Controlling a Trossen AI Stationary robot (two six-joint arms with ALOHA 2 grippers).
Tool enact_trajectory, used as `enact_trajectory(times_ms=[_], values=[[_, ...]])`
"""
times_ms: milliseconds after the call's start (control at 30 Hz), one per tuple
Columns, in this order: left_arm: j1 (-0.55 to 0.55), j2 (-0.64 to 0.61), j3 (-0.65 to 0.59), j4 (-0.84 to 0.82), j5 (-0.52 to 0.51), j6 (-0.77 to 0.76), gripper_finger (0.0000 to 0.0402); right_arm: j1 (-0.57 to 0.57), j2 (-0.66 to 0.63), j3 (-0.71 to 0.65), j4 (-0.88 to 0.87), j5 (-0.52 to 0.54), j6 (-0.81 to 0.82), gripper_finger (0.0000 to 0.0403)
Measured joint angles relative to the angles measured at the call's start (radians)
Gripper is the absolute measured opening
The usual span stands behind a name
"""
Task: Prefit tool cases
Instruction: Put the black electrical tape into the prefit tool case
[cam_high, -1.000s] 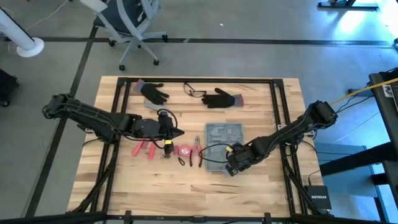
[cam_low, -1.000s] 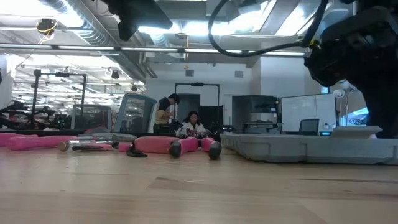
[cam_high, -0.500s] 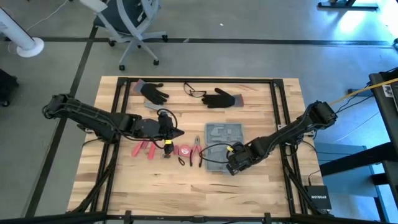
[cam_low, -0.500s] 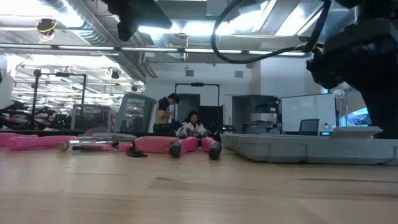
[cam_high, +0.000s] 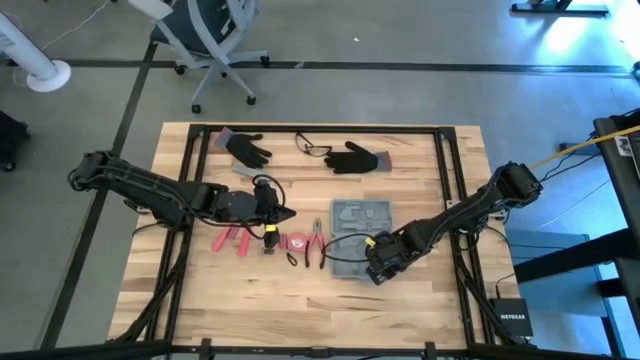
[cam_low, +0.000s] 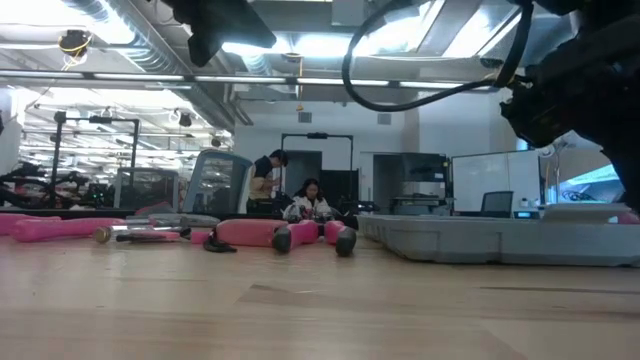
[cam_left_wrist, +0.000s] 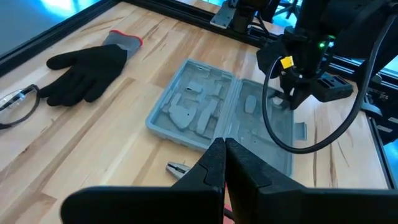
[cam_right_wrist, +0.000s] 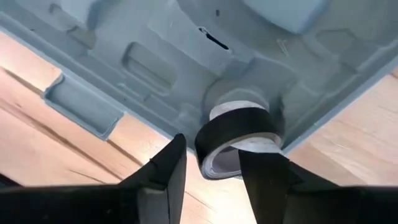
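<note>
The grey-blue tool case (cam_high: 352, 232) lies open and flat on the table right of centre, its moulded slots facing up (cam_left_wrist: 217, 112). A roll of black tape (cam_right_wrist: 239, 134) sits tilted in a round recess near the case's near right corner. My right gripper (cam_right_wrist: 211, 168) points steeply down over that corner (cam_high: 380, 262), open, with one finger on each side of the roll. My left gripper (cam_high: 290, 213) hangs shut and empty (cam_left_wrist: 224, 149) above the table, left of the case. My right gripper stands open around the tape roll from above. One finger (cam_right_wrist: 264, 180) covers part of the roll's rim, and I cannot tell whether it touches. The roll rests in the case's recess, leaning on its edge.
Red-handled pliers (cam_high: 315, 245) and other red tools (cam_high: 235, 240) lie left of the case. Two black gloves (cam_high: 245, 148) (cam_high: 355, 158) and safety glasses (cam_high: 312, 148) lie along the far edge. Bare wood runs along the near edge. People sit in the room behind (cam_low: 305, 200).
My right gripper has tipped a little over the case's near right corner without leaving its place. The case has shifted slightly, and the loose tools have not moved.
</note>
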Motion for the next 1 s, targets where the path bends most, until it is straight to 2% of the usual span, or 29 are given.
enact_trajectory(times_ms=[567,667,800,1000], values=[[0.0,0.0,0.0,-0.009,0.0,0.048,0.0,0.0,-0.002,0.15,-0.186,0.113,-0.06,0.0136],[0.0,0.0,0.0,-0.009,0.0,0.047,0.0,0.0,0.002,0.151,-0.19,0.127,-0.059,0.0108],[0.0,0.0,0.0,-0.009,0.0,0.048,0.0,-0.014,0.005,0.15,-0.2,0.186,-0.076,0.0022],[0.002,0.0,0.0,-0.008,0.0,0.057,0.0,-0.04,0.009,0.112,-0.178,0.197,-0.1,0.0001]])
